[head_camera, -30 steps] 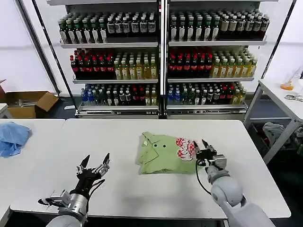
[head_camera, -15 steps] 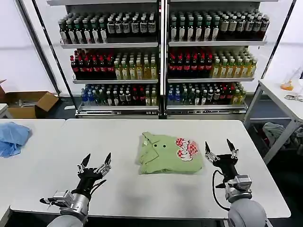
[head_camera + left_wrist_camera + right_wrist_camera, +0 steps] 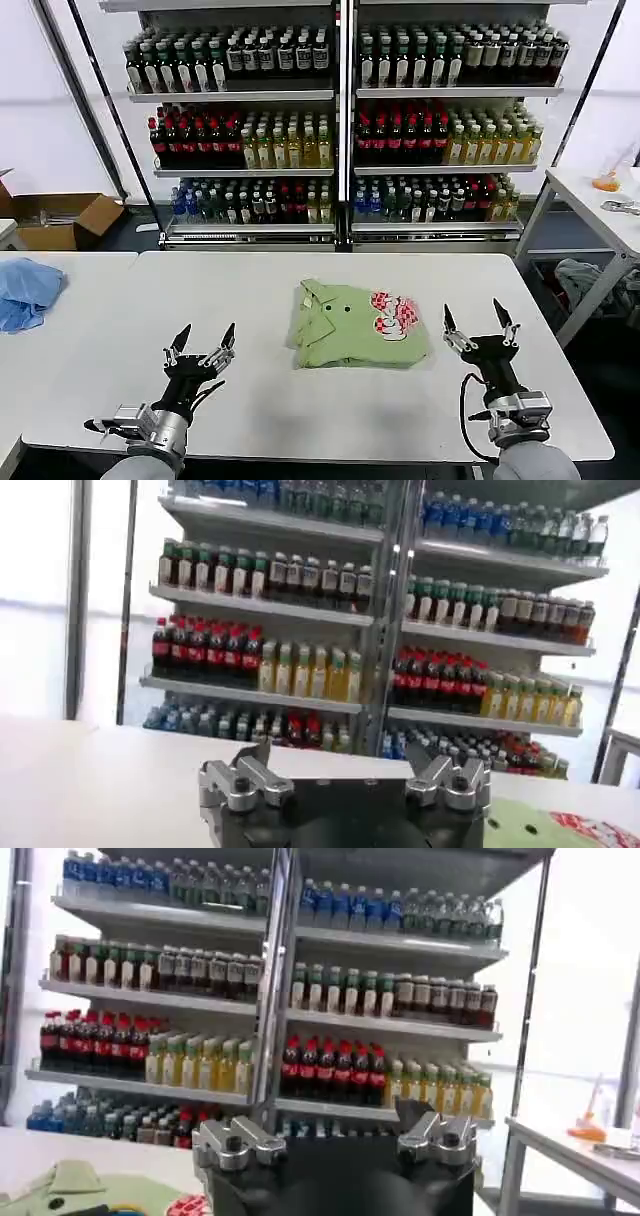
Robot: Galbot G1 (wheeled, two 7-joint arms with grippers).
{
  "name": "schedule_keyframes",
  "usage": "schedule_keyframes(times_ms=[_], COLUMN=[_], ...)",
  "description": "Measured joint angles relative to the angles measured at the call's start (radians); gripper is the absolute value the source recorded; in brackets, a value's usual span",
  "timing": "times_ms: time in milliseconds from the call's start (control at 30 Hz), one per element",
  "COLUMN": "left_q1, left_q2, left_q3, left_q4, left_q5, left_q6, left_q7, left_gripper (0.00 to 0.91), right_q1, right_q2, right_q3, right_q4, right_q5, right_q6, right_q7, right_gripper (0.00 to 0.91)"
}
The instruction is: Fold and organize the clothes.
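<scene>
So the shirt is sitting folded around the middle of the table, collar toward the left and the red-and-white print toward the right, long axis running across the table. The right gripper is just off the print end with fingers spread wide and empty, way closer than the left gripper, also wide open, near the front edge. Head view gives you the whole layout, while the left wrist view catches only a green strip of the shirt with part of the print.

No text, brand name, number or sign is legible. The bottles on the shelving across the upper half of the frame carry labels too small to read; the red-and-white print on the folded green shirt shows no readable lettering.
</scene>
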Motion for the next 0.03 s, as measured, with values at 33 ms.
schedule_keyframes(times_ms=[33], left_q1=[0.0], left_q2=[-0.001], left_q3=[0.0], left_q4=[0.0], left_q5=[0.001], left_q6=[0.0], left_q7=[0.0], left_gripper=[0.907], right_q1=[-0.003], right_q2=[0.0], right_q3=[0.001], right_q4=[0.002], right_q5=[-0.003], right_q6=[0.001], right_q7=[0.001], right_gripper=[0.907])
